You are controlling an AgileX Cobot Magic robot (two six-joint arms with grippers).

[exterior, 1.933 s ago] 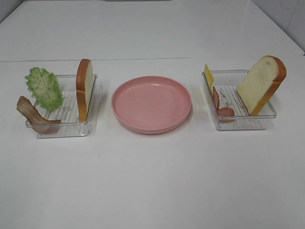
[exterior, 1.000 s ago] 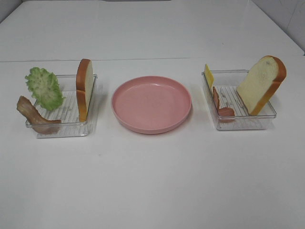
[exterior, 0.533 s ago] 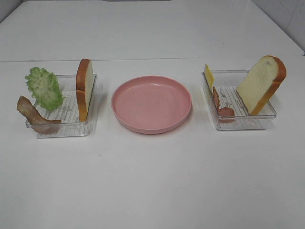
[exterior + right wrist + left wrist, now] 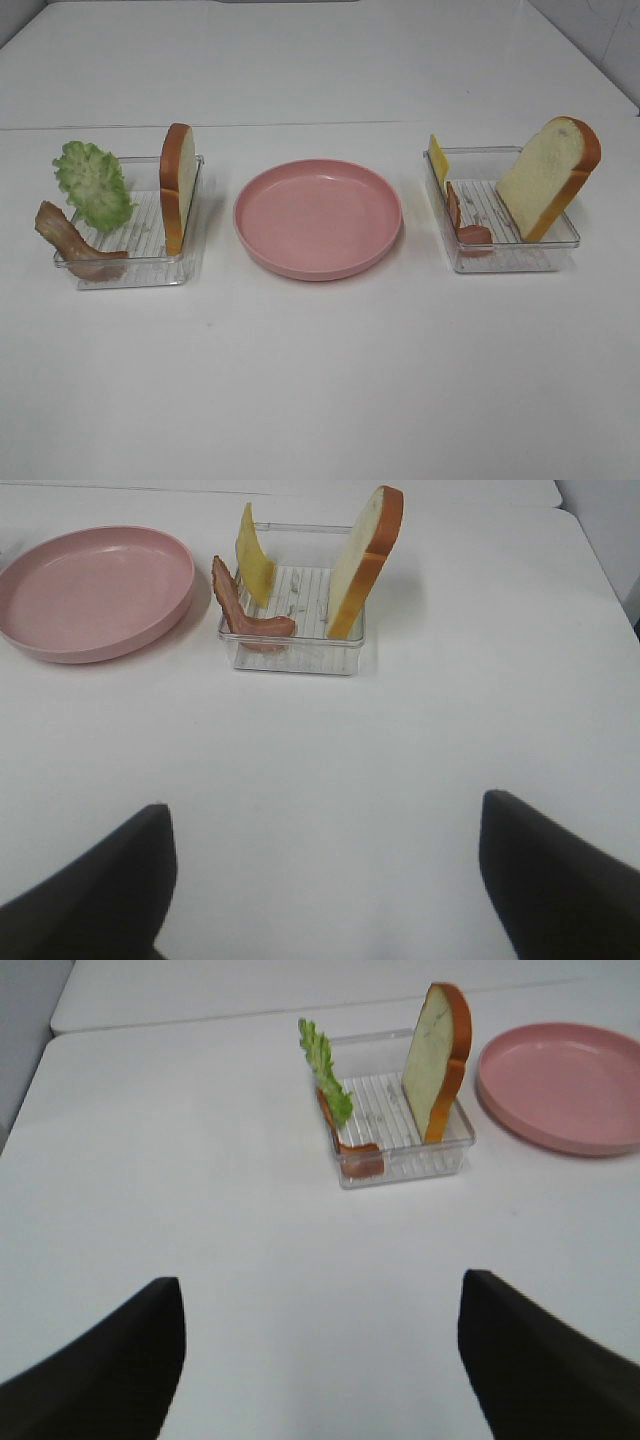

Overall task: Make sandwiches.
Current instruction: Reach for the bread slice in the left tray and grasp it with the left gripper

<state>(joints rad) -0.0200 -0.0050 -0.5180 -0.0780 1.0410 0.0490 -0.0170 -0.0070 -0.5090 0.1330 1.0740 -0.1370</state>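
Observation:
No stacked sandwich is in view; the parts stand apart. A bread slice (image 4: 177,186), green lettuce (image 4: 93,185) and a bacon strip (image 4: 70,243) stand in the left clear tray (image 4: 140,268). Another bread slice (image 4: 548,178), yellow cheese (image 4: 438,160) and bacon (image 4: 462,225) stand in the right clear tray (image 4: 510,258). My left gripper (image 4: 320,1360) is open and empty, well short of the left bread (image 4: 436,1060). My right gripper (image 4: 325,890) is open and empty, well short of the right bread (image 4: 366,560). Neither gripper shows in the exterior high view.
A round pink plate (image 4: 318,216) lies bare between the two trays. The white table (image 4: 320,380) stretches toward the near edge; a seam crosses it behind the trays.

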